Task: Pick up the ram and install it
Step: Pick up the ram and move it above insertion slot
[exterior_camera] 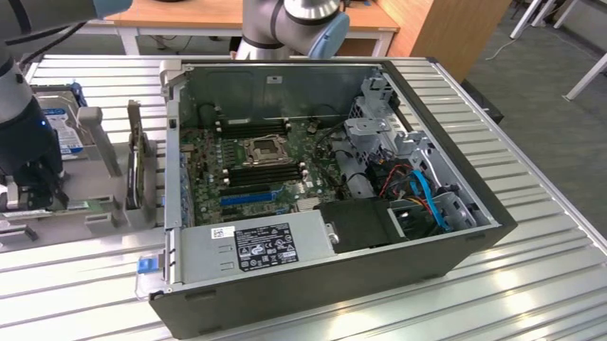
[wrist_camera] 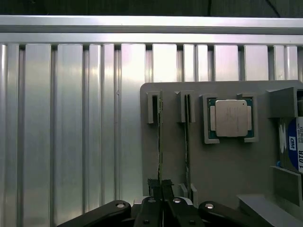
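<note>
the gripper (wrist_camera: pixel 161 191) is clamped on the ram (wrist_camera: pixel 159 142), which stands edgewise in its grey holder (wrist_camera: pixel 222 175). a straight, untwisted lift should avoid binding.

Ribbed table (exterior_camera: pixel 541 284): computer case (exterior_camera: pixel 332 288), grey tray (exterior_camera: pixel 95 186)
</note>
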